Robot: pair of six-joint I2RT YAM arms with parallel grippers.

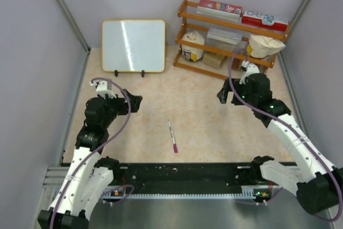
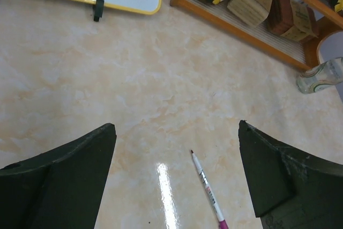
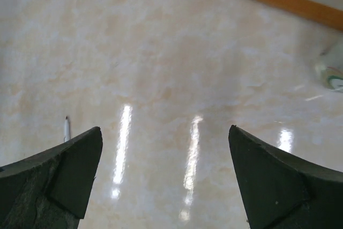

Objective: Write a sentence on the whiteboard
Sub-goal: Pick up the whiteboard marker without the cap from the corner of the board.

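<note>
The whiteboard [image 1: 133,45] stood at the far side of the desk [image 1: 203,127], ahead of the left fingers [image 1: 132,102] and well apart from them, and far off to the left of the right fingers [image 1: 223,96]. Its long axis ran left to right. It rested on two black clip feet [image 1: 142,73] with its glossy white face turned toward the arms and a streak of glare across it. In the left wrist view only its yellow-framed lower edge showed, beyond the fingers.

A marker [image 1: 172,137] lay flat on the desk between the two sets of fingers, nearer the arm bases than either and touching neither. Its long axis ran almost straight away from the bases, with the pink end nearest them and the white end pointing toward the far side.

Both the left fingers and the right fingers were spread wide, with nothing between them, hovering above the desk.

The desk was a shiny, beige, marbled surface that caught streaks of light. Just beyond the right fingers stood a wooden shelf [image 1: 195,44] carrying boxes, a jar and a pale bag. Plain grey walls [image 1: 32,79] closed in the left, right and far sides.
</note>
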